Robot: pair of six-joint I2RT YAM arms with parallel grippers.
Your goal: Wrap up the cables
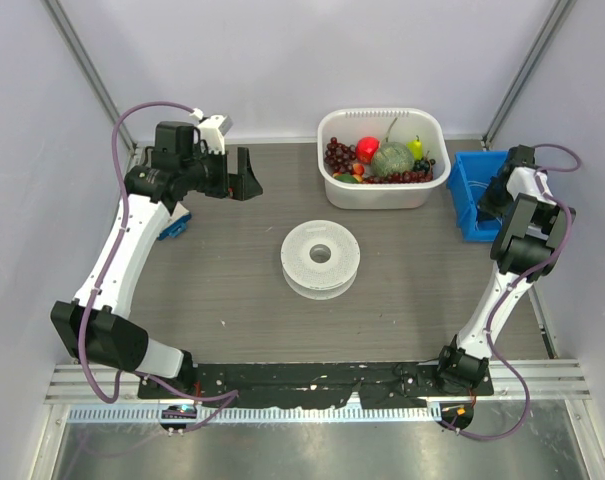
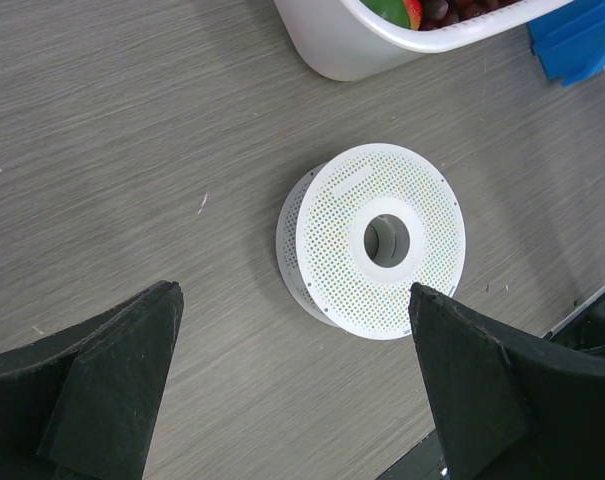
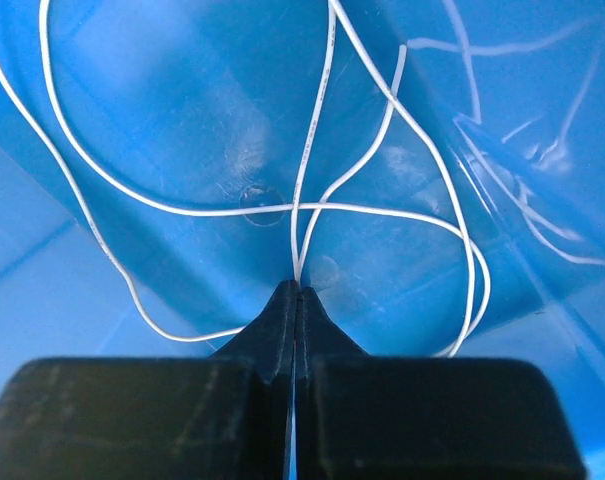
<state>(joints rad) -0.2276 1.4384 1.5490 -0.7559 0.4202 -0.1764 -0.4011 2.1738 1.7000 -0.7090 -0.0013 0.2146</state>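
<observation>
The thin white cable [image 3: 312,130] lies in loose loops inside the blue bin [image 3: 162,90]. My right gripper [image 3: 297,285] reaches down into that bin [image 1: 472,195] and is shut on the cable, two strands running out from its closed tips. The cable also shows in the top view. The white perforated spool [image 1: 321,258] lies flat at the table's middle and also shows in the left wrist view [image 2: 377,240]. My left gripper [image 1: 244,173] hangs open and empty at the back left, above the table, with the spool ahead of its fingers [image 2: 112,390].
A white tub [image 1: 384,158] of toy fruit stands at the back centre, beside the blue bin. A small blue object [image 1: 175,225] lies under the left arm. Purple hoses run along both arms.
</observation>
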